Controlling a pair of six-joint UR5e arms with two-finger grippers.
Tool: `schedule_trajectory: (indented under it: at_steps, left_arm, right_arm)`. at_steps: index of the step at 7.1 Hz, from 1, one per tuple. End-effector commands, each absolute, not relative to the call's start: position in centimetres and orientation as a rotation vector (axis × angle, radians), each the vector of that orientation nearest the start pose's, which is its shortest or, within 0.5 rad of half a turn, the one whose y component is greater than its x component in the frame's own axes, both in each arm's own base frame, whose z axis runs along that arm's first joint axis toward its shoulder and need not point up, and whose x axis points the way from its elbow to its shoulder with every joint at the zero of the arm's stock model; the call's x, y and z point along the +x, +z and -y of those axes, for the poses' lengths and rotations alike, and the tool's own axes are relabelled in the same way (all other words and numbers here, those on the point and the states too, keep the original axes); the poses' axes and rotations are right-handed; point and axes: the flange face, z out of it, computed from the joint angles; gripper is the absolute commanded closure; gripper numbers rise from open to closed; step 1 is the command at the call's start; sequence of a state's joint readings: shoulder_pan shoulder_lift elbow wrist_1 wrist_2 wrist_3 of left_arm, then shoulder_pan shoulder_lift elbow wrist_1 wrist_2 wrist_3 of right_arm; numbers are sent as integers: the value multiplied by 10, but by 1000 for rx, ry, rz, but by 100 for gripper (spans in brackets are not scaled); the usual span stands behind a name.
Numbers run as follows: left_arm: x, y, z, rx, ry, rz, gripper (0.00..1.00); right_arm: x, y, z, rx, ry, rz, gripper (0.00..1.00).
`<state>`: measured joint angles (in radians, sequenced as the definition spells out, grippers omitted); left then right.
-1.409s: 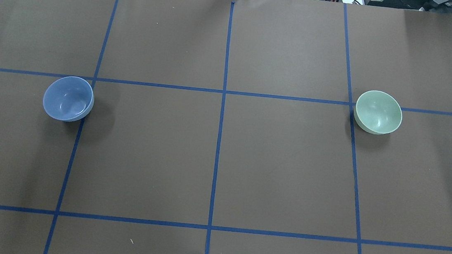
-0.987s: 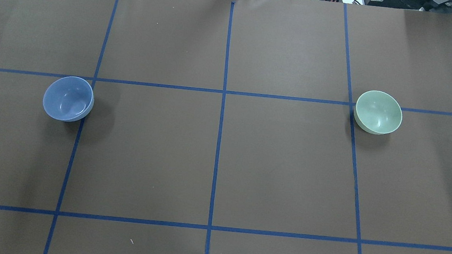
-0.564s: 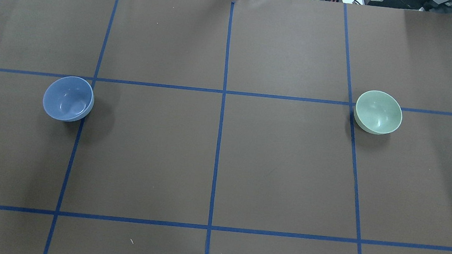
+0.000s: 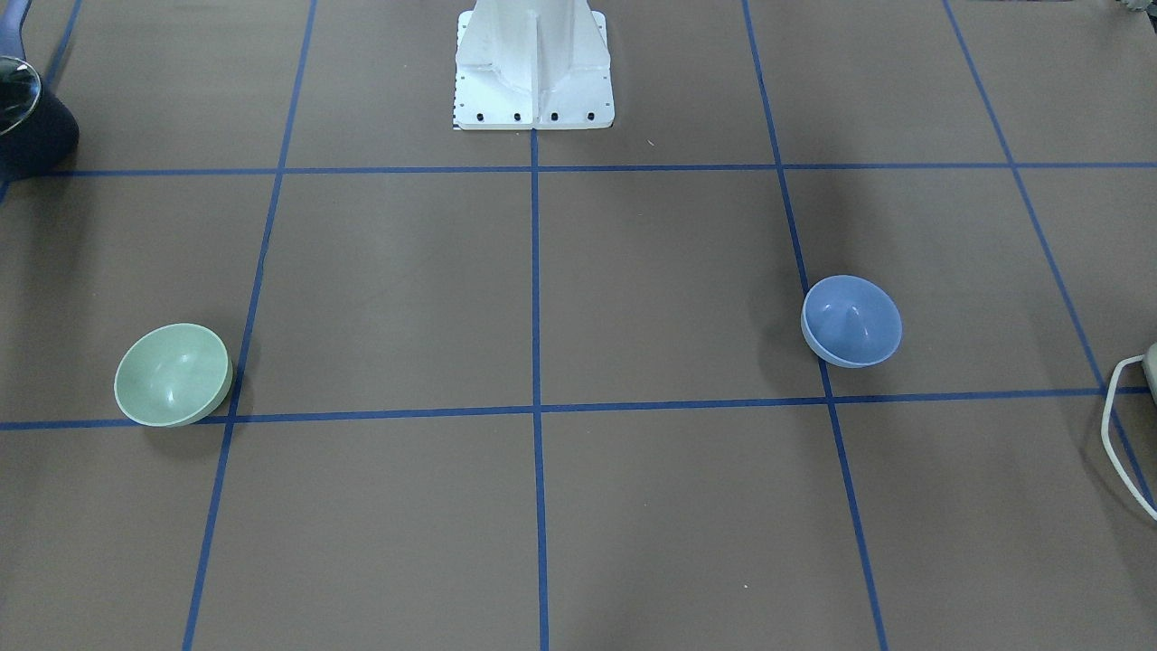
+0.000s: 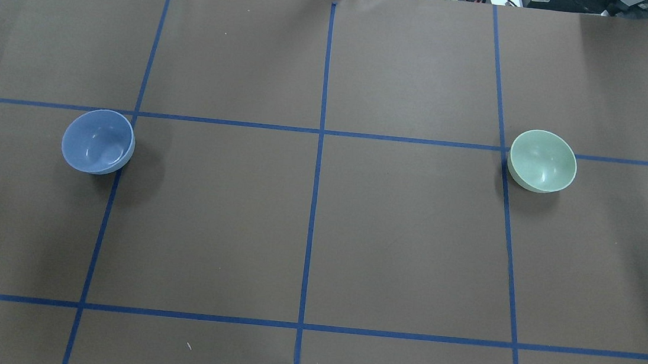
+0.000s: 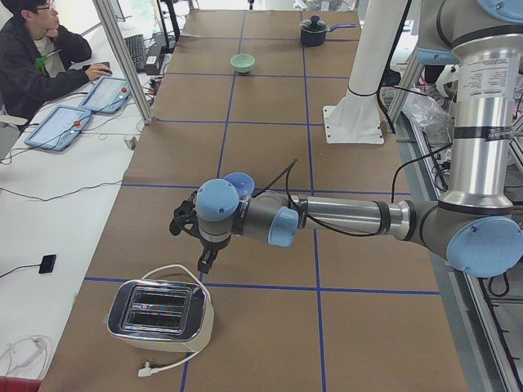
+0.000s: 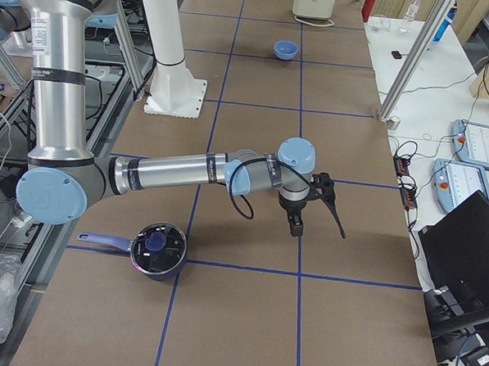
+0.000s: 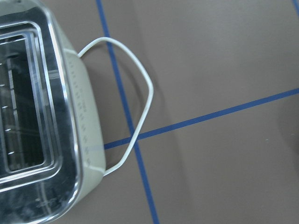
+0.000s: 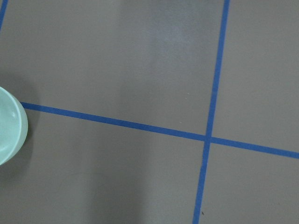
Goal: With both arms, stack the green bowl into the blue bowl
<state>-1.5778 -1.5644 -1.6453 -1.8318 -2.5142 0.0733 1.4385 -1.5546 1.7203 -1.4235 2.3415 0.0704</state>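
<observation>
The blue bowl (image 5: 98, 141) stands upright on the left half of the brown table; it also shows in the front view (image 4: 851, 321). The green bowl (image 5: 542, 161) stands upright on the right half, far from the blue one, and shows in the front view (image 4: 173, 373) and at the left edge of the right wrist view (image 9: 9, 130). Neither arm shows in the overhead or front views. In the exterior left view my left gripper (image 6: 189, 242) hangs over the table near the toaster. In the exterior right view my right gripper (image 7: 316, 224) hangs over the table. Both grippers are open.
A toaster (image 6: 159, 314) with a white cable (image 8: 140, 93) stands at the table's left end. A dark pot (image 7: 157, 248) with a lid stands at the right end. The white pedestal (image 4: 533, 63) is at the near middle edge. An operator (image 6: 33, 57) sits at a side desk.
</observation>
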Motion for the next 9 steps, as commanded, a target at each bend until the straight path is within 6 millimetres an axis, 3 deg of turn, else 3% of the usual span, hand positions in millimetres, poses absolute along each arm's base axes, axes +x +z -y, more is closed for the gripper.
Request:
schedule_trajectory:
  at_steps: [1, 2, 3, 4, 5, 7, 9]
  left_arm:
    - [2, 564, 511, 305, 193, -966, 2]
    - [35, 559, 514, 279, 166, -933, 2]
    - [80, 555, 515, 249, 121, -898, 1]
    - [137, 540, 521, 211, 103, -878, 1]
    - [175, 534, 518, 194, 112, -857, 1]
    - [235, 511, 520, 189, 113, -842, 2]
    - [282, 509, 528, 178, 125, -819, 3]
  right_arm:
    - [-29, 554, 521, 247, -237, 796, 0]
    - [-36, 550, 529, 248, -246, 799, 0]
    - [-45, 549, 532, 234, -238, 803, 0]
    - [-54, 546, 534, 225, -235, 803, 0]
    - [-57, 546, 535, 226, -240, 793, 0]
    - [-58, 548, 535, 224, -239, 787, 0]
    - [-58, 549, 535, 224, -239, 787, 0]
